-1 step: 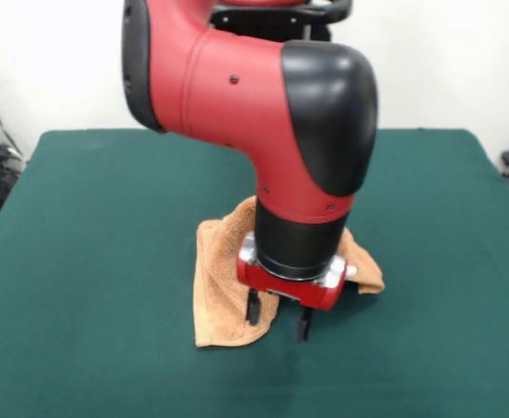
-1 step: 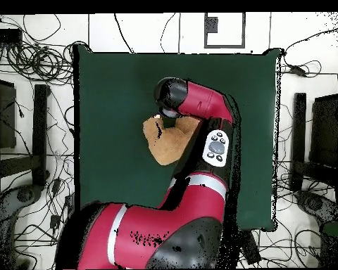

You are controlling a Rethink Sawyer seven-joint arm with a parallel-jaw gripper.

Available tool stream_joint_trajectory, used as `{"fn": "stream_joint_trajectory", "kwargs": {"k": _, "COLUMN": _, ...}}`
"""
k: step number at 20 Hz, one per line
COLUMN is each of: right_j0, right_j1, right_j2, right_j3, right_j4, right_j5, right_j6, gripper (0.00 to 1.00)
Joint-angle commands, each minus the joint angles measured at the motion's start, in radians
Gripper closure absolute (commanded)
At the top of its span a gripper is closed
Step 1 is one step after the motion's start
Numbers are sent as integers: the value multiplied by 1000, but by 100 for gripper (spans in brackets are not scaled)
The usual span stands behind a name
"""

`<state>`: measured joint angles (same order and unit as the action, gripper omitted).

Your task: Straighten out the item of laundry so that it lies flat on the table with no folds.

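While the arm bends down steeply, its hand (image 1: 278,319) hangs spread over the rumpled towel (image 1: 221,287).

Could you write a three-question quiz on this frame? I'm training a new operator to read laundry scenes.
1. True or false: the orange-tan towel lies fully flat on the green table.
2. Multiple choice. In the front view, the gripper is: A) drawn back above the table's far edge; B) low over the towel's near edge, fingers apart; C) lifting the towel clear of the table.
3. Fill in: in the overhead view, the arm covers part of the ____.

Key:
1. False; it looks bunched, with folds.
2. B.
3. Towel.
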<state>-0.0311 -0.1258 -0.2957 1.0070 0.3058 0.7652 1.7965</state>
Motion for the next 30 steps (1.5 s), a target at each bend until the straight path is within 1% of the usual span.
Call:
{"fn": "stream_joint_trajectory", "kwargs": {"k": 1, "right_j0": -24, "right_j1": -64, "right_j2": 131, "right_j3": 160, "right_j4": -15, "right_j5": -80, "right_j6": 73, "gripper": 0}}
{"fn": "stream_joint_trajectory", "kwargs": {"k": 6, "right_j0": -61, "right_j1": -75, "right_j2": 165, "right_j3": 197, "right_j4": -24, "right_j5": -99, "right_j6": 34, "gripper": 0}}
{"fn": "stream_joint_trajectory", "kwargs": {"k": 9, "right_j0": -67, "right_j1": -80, "right_j2": 176, "right_j3": 227, "right_j4": -31, "right_j5": -129, "right_j6": 37, "gripper": 0}}
{"fn": "stream_joint_trajectory", "kwargs": {"k": 13, "right_j0": -74, "right_j1": -73, "right_j2": 215, "right_j3": 262, "right_j4": -25, "right_j5": -153, "right_j6": 42, "gripper": 0}}
{"fn": "stream_joint_trajectory", "kwargs": {"k": 19, "right_j0": -105, "right_j1": -60, "right_j2": 277, "right_j3": 261, "right_j4": -30, "right_j5": -122, "right_j6": -7, "gripper": 0}}
{"fn": "stream_joint_trajectory", "kwargs": {"k": 21, "right_j0": -123, "right_j1": -52, "right_j2": 310, "right_j3": 265, "right_j4": -37, "right_j5": -136, "right_j6": -35, "gripper": 0}}
{"fn": "stream_joint_trajectory", "kwargs": {"k": 22, "right_j0": -135, "right_j1": -49, "right_j2": 333, "right_j3": 275, "right_j4": -43, "right_j5": -166, "right_j6": -53, "gripper": 0}}
{"fn": "stream_joint_trajectory", "kwargs": {"k": 30, "right_j0": -188, "right_j1": -54, "right_j2": 403, "right_j3": 298, "right_j4": -69, "right_j5": -164, "right_j6": -89, "gripper": 0}}
